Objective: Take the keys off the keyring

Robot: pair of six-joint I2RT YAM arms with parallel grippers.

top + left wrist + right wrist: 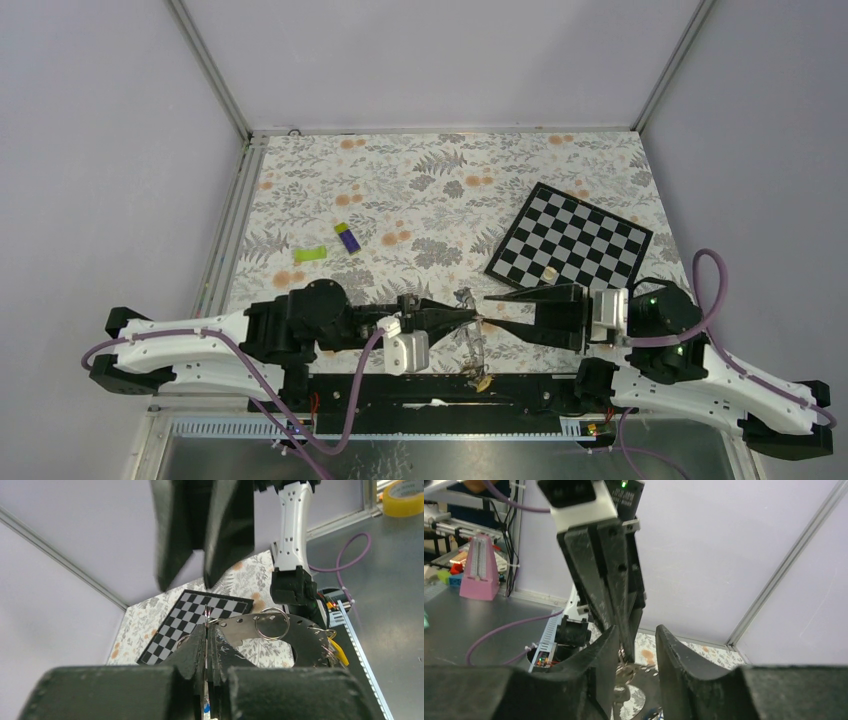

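Grey-and-orange floral cloth covers the desk, seen whole only in the top view, which also shows a black-and-white checkerboard at the right and a purple-and-green block well apart on the left. Both arms meet tip to tip over the near edge. Only the wrist views resolve the contact. The left wrist view shows the left gripper with its fingers pressed together on the thin edge of the keyring, which stretches away to the right of them. The right gripper hangs just above, its fingers narrowly parted and holding nothing. The right wrist view shows the reverse side: the right gripper frames an open gap, the left fingers come down into it, and the ring lies low and partly hidden between them. The keyring is a flat grey metal band, punched with small holes along its rim, with a wide centre opening. A small split ring is threaded through its upper rim. The keys cluster at its far right edge, one yellow; in the top view they dangle below the ring at the desk's near edge.
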